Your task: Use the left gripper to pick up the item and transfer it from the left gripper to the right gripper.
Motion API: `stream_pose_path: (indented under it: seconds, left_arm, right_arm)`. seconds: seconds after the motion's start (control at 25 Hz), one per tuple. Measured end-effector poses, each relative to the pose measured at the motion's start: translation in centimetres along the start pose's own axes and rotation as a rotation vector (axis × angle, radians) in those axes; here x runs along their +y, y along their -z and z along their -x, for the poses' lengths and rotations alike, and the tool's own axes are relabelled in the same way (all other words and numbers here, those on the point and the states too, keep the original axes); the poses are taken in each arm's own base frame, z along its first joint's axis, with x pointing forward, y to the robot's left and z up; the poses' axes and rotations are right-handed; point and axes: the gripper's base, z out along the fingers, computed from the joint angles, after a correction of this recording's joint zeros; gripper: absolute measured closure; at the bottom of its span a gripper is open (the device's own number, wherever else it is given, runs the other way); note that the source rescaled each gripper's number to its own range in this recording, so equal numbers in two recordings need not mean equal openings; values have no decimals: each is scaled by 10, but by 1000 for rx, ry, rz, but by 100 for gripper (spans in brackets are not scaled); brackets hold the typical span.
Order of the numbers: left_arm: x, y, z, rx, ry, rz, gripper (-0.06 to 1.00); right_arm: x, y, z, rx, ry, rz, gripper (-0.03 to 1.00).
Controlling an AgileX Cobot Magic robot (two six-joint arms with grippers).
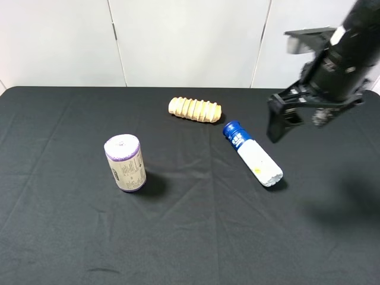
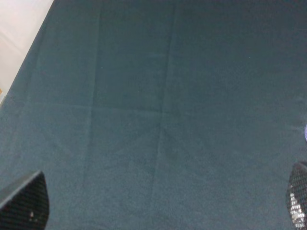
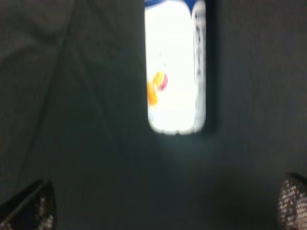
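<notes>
The item, a slim bottle (image 1: 252, 153) with a blue cap and white lower body, lies on its side on the black cloth right of centre, cap pointing to the back left. Its white end with the orange mark shows in the right wrist view (image 3: 175, 72). My right gripper (image 1: 297, 119) hangs open above the table, just right of the bottle and apart from it; in its wrist view (image 3: 160, 206) both fingertips are spread wide. My left gripper (image 2: 160, 203) is open and empty over bare cloth; it is out of the exterior high view.
A stubby purple-topped cylinder (image 1: 124, 163) stands upright left of centre. A ridged tan bread roll (image 1: 195, 109) lies at the back middle, near the bottle's cap. The table's left edge (image 2: 19, 72) shows in the left wrist view.
</notes>
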Motion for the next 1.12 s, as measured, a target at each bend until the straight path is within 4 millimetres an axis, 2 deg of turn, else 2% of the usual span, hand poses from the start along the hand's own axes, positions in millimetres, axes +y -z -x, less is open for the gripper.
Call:
stream_pose_path:
  seconds: [0.16,0.24,0.52,0.68,0.72,0.88,0.96,1.0,1.12]
  left_arm:
    - [0,0,0,0,0,0,-5]
    - [0,0,0,0,0,0,-5]
    - [0,0,0,0,0,0,-5]
    - [0,0,0,0,0,0,-5]
    - [0,0,0,0,0,0,-5]
    - [0,0,0,0,0,0,-5]
    - [0,0,0,0,0,0,-5]
    - [0,0,0,0,0,0,-5]
    - [0,0,0,0,0,0,-5]
  right_arm:
    - [3,22,-21,-39,2,-1,-3]
    - [4,27,-38,-48,3,-1,-3]
    - [7,22,-115,-61,6,-1,-3]
    - [8,20,-150,-199,9,-8,-3]
    - [8,20,-150,-199,9,-8,-3]
    - [9,24,-181,-437,17,-19,-3]
    - [10,32,-197,-584,19,-23,-3]
    - [11,42,-210,-719,18,-25,-3]
    - [12,53,-230,-854,18,-27,-3]
